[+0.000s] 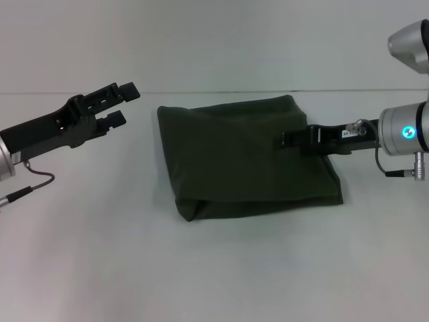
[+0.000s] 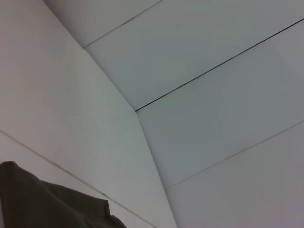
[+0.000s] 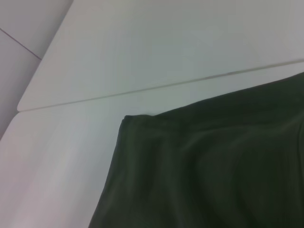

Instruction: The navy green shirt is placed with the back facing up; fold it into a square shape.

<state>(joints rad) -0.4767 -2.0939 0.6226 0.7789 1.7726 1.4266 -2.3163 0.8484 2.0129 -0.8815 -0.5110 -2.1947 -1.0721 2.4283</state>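
The left gripper (image 1: 122, 104) has its jaws spread and holding nothing; it hangs above the worktop (image 1: 87, 255), just off the left edge of the shirt (image 1: 241, 157) and clear of the cloth. The right gripper (image 1: 289, 139) reaches in from the right, over the right half of the shirt. Its jaws are dark against dark cloth, so I cannot tell whether they are spread, pressed together or pinching a layer.

The shirt sits mid-worktop as a compact, roughly four-sided bundle, plain side up, with a doubled edge along the near side and no sleeves showing. The far left corner is neat in the right wrist view.

By the look of it the folding is nearly done, and the step in hand is moving the right gripper over the shirt. The outline is skewed, the near right corner jutting out. The next move likely calls for squaring that corner.
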